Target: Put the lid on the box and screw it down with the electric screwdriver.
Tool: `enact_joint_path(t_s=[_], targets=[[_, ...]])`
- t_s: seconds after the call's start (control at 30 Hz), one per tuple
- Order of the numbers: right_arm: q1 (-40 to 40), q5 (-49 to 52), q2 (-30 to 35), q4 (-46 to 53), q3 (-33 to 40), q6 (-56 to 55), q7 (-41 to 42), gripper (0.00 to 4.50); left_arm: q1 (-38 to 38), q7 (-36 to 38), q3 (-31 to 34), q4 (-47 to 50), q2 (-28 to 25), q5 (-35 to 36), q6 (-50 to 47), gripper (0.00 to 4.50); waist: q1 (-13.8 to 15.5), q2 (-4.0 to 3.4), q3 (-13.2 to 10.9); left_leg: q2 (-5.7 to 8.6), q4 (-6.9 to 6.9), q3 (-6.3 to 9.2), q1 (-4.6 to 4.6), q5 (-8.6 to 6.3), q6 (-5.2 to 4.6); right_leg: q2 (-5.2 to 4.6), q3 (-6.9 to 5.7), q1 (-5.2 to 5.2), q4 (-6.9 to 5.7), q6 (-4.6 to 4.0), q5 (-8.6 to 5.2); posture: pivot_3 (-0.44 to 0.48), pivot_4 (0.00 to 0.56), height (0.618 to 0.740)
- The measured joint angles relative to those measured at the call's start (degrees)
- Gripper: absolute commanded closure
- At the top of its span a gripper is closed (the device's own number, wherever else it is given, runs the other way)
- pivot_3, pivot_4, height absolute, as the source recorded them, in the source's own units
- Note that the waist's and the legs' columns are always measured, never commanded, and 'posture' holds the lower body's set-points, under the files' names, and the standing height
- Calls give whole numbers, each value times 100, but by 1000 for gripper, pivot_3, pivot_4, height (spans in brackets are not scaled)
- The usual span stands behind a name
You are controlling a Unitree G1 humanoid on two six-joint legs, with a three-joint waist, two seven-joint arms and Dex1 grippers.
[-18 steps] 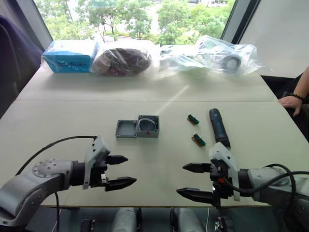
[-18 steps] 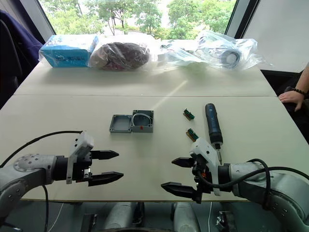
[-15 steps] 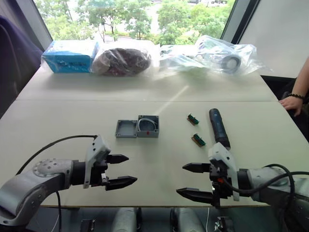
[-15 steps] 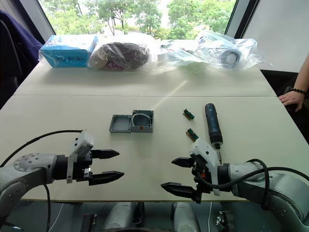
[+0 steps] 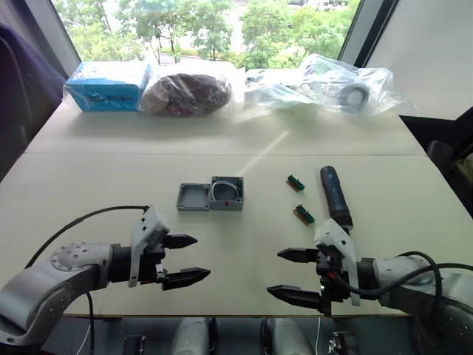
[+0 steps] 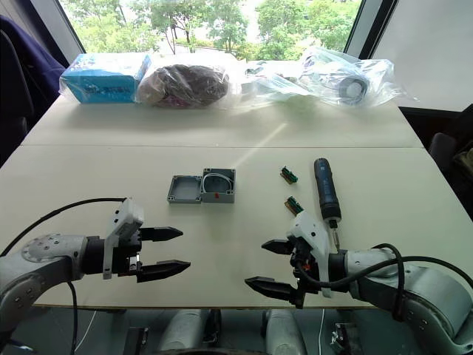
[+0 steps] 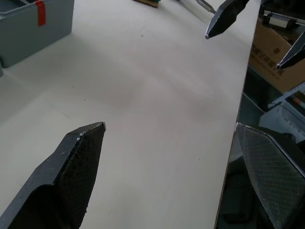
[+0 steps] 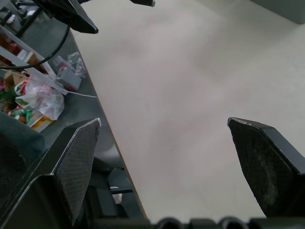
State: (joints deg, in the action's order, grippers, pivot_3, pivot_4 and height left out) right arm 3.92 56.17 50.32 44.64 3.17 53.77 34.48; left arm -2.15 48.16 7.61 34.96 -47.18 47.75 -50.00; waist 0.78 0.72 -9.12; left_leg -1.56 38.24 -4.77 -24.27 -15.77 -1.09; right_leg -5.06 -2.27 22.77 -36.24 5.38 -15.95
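Looks like an office or lab space doing hardware testing: a big pale counter (image 5: 111, 185) pushed up against a wall of windows (image 5: 214, 26) with trees outside. Along the far edge there's a plastic-wrapped blue carton (image 5: 107, 85) and several clear bags of cables and parts (image 5: 325, 85), plus a couple of small circuit boards (image 5: 304, 214) lying loose. The wrist cameras also catch cardboard and bagged clutter on the floor beside the counter.

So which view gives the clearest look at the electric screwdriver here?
The right eye view: the electric screwdriver lies fully visible on the table, bit end just behind the right gripper. In the left eye view that gripper's housing covers the bit end. The left wrist view catches what looks like its metal bit at the frame edge.
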Motion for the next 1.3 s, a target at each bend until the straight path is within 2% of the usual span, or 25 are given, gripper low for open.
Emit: enact_joint_path(t_s=[0.13, 0.23, 0.3, 0.33, 0.4, 0.47, 0.53, 0.6, 0.77, 0.87, 1.07, 1.17, 1.23, 1.3], targets=[[-167, -42, -106, -223, -2, -47, 21, 0, 226, -182, 19, -247, 45, 110, -192, 34, 2, 0, 0, 0, 0, 1, 1, 0, 0, 2, -2, 0, -2, 0, 0, 0, 150, 740], [-448, -63, -267, -305, -3, -2, -163, 0, 624, -377, 18, -528, -185, 68, -502, 34, -3, 2, 0, -2, 1, 2, 2, 1, 0, 6, -2, 0, -5, 1, 0, 0, 150, 740], [-790, 300, -406, -447, 42, 211, -437, 0, 1191, -263, -43, -834, -516, 26, -712, 34, 4, 3, -1, -1, 2, 1, 1, 1, 2, 6, -3, 1, -8, 1, 0, 0, 150, 740], [-1077, 521, -455, -465, 61, 314, -583, 0, 1736, -95, -167, -1039, -650, -12, -719, 34, 20, 5, -2, 0, 6, 6, -6, 4, 6, 7, -10, 5, -8, 1, 1, 0, 150, 740], [-1463, 704, -532, -433, 149, 333, -769, 0, 2671, 239, -459, -1267, -802, -175, -658, 34, 31, 6, -1, 5, 8, 6, -4, 4, 5, 6, -11, -1, -4, 1, 0, 0, 150, 740], [-1685, 686, -620, -426, 154, 290, -919, 0, 3571, 684, -1065, -1583, -927, -614, -439, 34, 15, 4, 0, 8, 7, 2, -3, 11, 18, 5, -7, -3, 0, 4, 0, 0, 150, 740], [-1791, 583, -655, -423, 89, 275, -1011, 0, 4430, 1264, -2081, -2133, -949, -1473, 30, 34, 3, 5, 0, 28, 5, -6, -6, 17, 28, 8, -3, 2, 2, 5, 0, 0, 150, 740], [-1806, 464, -670, -429, 5, 259, -1058, 0, 5037, 1693, -2821, -2740, -695, -2164, 488, 34, 3, 5, 0, 28, 6, -7, -8, 17, 28, 9, -2, 5, -1, 5, 0, 0, 150, 740], [-1643, 22, -697, -429, -200, 129, -1063, 0, 5832, 2464, -3851, -3900, 174, -3242, 1440, 34, 0, 6, -1, 25, 9, -8, -16, 7, 8, 11, 2, 15, -2, 7, -1, 0, 150, 740], [-1516, -144, -807, -416, -252, 68, -1118, 0, 5925, 2741, -4169, -4395, 653, -3659, 1857, 34, -12, 6, -1, 20, 10, -10, -17, 8, 11, 14, 7, 21, -7, 8, -1, 0, 150, 740], [-1261, -286, -947, -213, -261, 49, -1339, 0, 5989, 3018, -4296, -5044, 1091, -4266, 2344, 34, 0, 6, -1, 0, 13, -10, -20, 6, 6, 24, 9, 27, -13, 8, -1, 0, 150, 740], [-1181, -297, -1023, -112, -250, 50, -1458, 0, 6009, 3073, -4296, -5292, 1259, -4536, 2537, 788, 5, 6, -1, -2, 17, -9, -20, 3, 0, 23, 10, 25, -13, 8, -1, 0, 150, 740], [-1145, -295, -1060, -76, -244, 51, -1534, 0, 6009, 3101, -4293, -5416, 1359, -4642, 2636, 1483, 5, 6, -1, -3, 18, -9, -21, 2, 0, 23, 10, 25, -14, 8, -1, 0, 150, 740], [-1120, -294, -1078, -56, -214, 53, -1622, 0, 6009, 3103, -4276, -5538, 1503, -4725, 2688, 2402, 6, 6, -1, -3, 19, -8, -22, 2, -1, 23, 10, 26, -14, 8, -1, 0, 150, 740]])
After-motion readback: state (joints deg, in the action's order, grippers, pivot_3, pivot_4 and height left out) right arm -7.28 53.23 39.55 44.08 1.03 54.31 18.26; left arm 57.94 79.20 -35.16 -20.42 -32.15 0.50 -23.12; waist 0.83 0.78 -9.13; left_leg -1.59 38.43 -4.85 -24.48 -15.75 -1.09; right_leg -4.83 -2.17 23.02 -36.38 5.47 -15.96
